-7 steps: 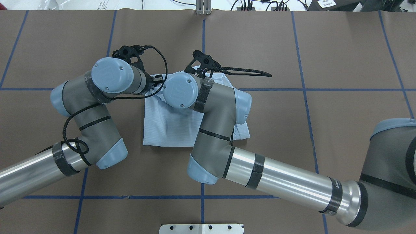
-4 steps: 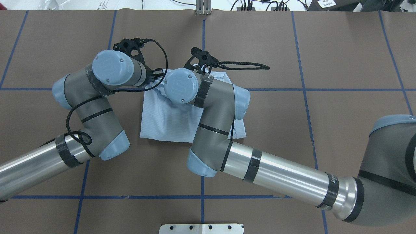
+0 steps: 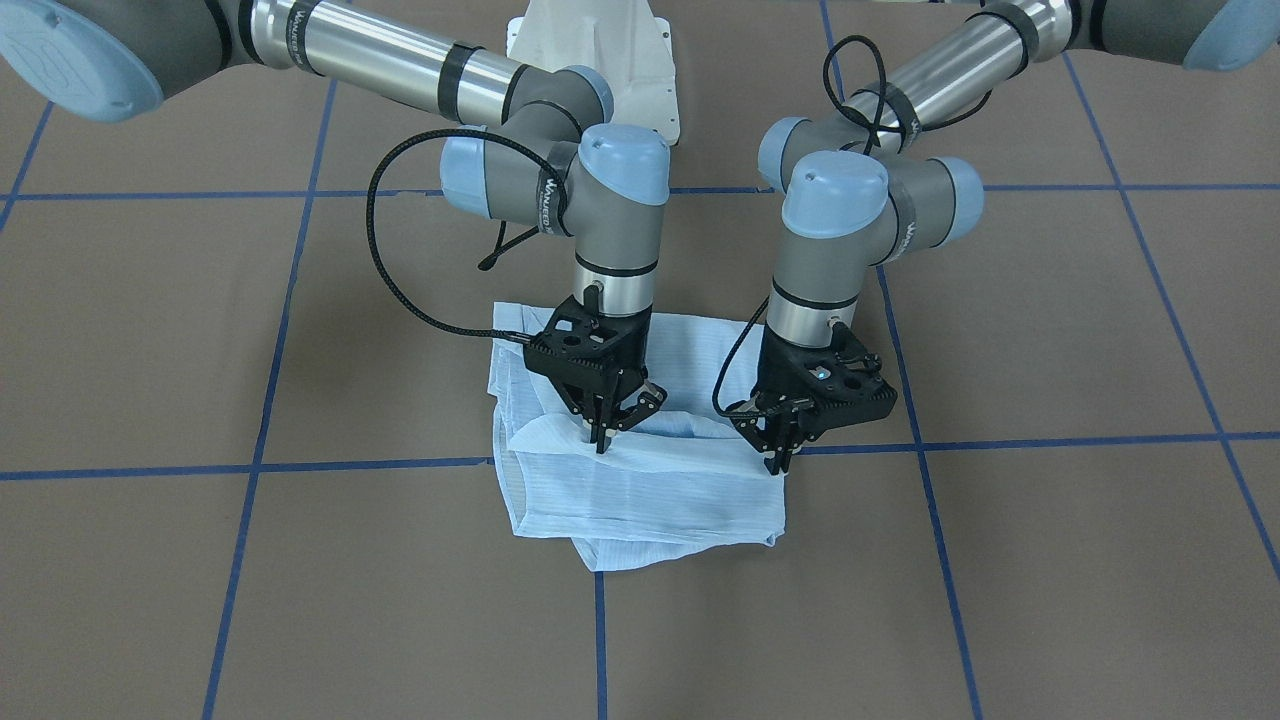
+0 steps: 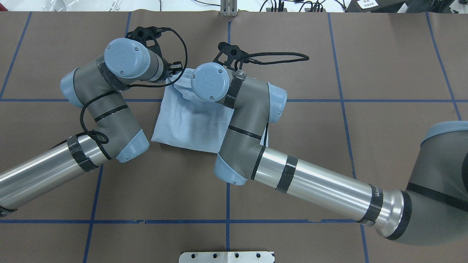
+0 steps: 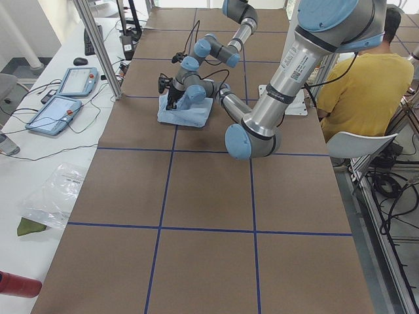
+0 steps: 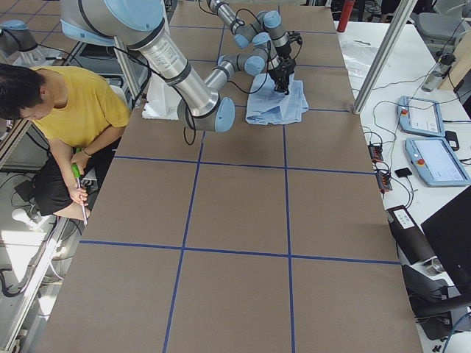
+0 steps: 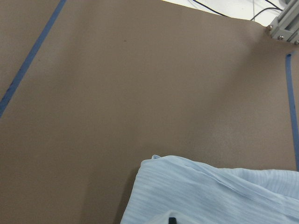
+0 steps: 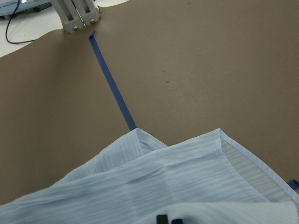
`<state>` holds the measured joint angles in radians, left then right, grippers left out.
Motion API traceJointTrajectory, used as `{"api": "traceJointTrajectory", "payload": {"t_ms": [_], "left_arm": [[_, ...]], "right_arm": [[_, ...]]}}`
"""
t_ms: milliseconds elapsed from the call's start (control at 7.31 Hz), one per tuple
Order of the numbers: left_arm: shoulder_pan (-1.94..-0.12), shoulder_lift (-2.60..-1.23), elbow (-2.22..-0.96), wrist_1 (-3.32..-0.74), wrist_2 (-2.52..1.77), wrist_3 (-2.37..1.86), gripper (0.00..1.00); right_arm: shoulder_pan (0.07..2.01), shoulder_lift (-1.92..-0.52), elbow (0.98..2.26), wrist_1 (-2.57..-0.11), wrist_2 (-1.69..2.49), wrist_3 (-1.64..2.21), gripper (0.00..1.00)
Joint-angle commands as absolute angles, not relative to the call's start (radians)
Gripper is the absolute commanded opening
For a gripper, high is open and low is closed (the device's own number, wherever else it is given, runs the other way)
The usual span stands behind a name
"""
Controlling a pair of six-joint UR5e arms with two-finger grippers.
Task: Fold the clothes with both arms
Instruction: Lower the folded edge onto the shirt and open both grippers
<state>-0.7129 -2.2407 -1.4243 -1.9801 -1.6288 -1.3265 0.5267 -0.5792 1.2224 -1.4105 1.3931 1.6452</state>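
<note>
With jaws apparently clamped on the shirt (image 3: 650, 490), the left gripper (image 3: 780, 458) and right gripper (image 3: 603, 437) have dragged it away from the robot and skewed it, so the fold remains unfinished.

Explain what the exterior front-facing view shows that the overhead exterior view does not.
Only the front-facing view shows the right claw and left claw, each shut on the shirt. Only the overhead view shows the cables at its top and a metal plate at its bottom; there the left arm and right arm cover the claws. Both show the arms, the shirt and the blue tape lines.
</note>
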Motion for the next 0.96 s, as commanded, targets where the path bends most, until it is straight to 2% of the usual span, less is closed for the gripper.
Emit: {"api": "traceJointTrajectory", "payload": {"t_ms": [0, 274, 547, 821], "left_arm": [[-0.735, -2.244, -1.359, -2.065, -1.638, -1.248, 1.00], [-0.745, -2.226, -1.377, -2.066, -1.641, -1.134, 1.00], [-0.780, -2.116, -1.495, -2.066, -1.748, -0.966, 1.00], [-0.814, -2.083, -1.523, -2.065, -1.788, -0.899, 1.00]], "right_arm": [[0.572, -0.568, 1.207, -1.410, 1.476, 1.536, 1.00], [0.584, -0.545, 1.207, -1.411, 1.523, 1.509, 1.00], [0.513, -0.548, 1.207, -1.413, 1.505, 1.508, 1.00], [0.433, -0.548, 1.183, -1.411, 1.393, 1.473, 1.00]]}}
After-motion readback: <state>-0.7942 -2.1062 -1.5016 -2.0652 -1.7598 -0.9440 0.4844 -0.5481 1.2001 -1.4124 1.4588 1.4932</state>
